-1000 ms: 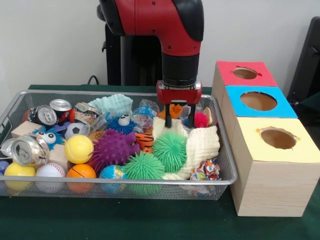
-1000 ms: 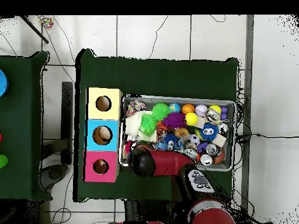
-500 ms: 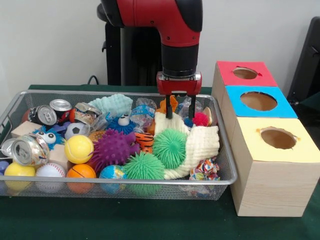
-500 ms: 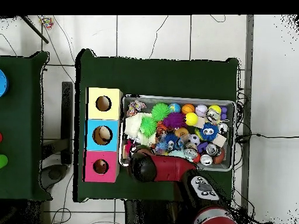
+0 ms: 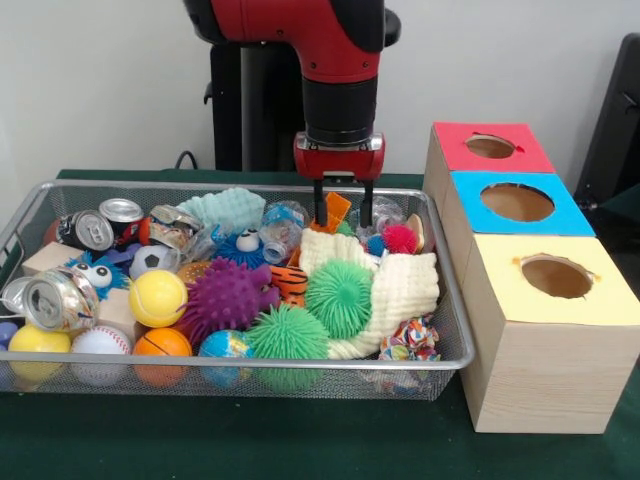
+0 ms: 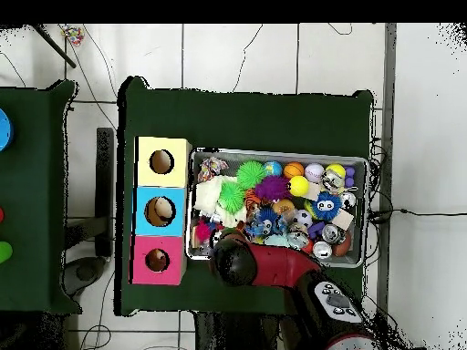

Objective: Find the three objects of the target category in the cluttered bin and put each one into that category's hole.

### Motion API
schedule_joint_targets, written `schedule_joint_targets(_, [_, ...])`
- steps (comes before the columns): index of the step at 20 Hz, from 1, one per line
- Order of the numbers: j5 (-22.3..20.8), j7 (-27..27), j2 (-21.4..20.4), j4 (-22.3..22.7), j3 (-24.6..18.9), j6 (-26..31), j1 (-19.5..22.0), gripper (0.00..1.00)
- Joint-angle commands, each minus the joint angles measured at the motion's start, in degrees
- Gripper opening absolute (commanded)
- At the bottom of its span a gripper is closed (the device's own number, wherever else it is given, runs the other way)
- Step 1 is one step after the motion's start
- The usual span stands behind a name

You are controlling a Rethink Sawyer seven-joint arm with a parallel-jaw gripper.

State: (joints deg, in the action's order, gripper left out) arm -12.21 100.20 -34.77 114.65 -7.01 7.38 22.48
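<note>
My gripper [image 5: 342,222] hangs open just above the back right part of the wire bin [image 5: 250,361]. An orange piece [image 5: 336,208] shows between its fingers, and I cannot tell whether it touches them. Below lie a cream cloth [image 5: 405,285], a green spiky ball [image 5: 340,297], a purple spiky ball [image 5: 228,297] and a small pink spiky ball [image 5: 402,238]. Crushed cans [image 5: 60,300] lie at the bin's left. In the overhead view the arm [image 6: 239,264] hides the gripper at the bin's [image 6: 274,155] lower left edge.
Right of the bin stand three wooden boxes with round holes: red [image 5: 490,146], blue [image 5: 517,202] and yellow [image 5: 556,276]. A yellow tennis ball [image 5: 157,297], a small basketball [image 5: 161,345] and a teal cloth [image 5: 225,208] crowd the bin.
The gripper has risen out of the clutter and shifted left along the back of the bin. The cream cloth it was pressing into has settled.
</note>
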Motion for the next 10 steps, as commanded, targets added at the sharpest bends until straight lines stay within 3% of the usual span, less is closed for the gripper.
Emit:
schedule_joint_targets(1, [-0.4,3.0,0.1,-0.6,-4.9,6.7,0.7,1.0])
schedule_joint_targets(4, [-0.4,3.5,1.4,-1.8,-3.5,6.7,-0.4,1.0])
schedule_joint_targets(10, [1.6,5.7,-0.2,-4.5,-0.2,9.4,-5.6,1.0])
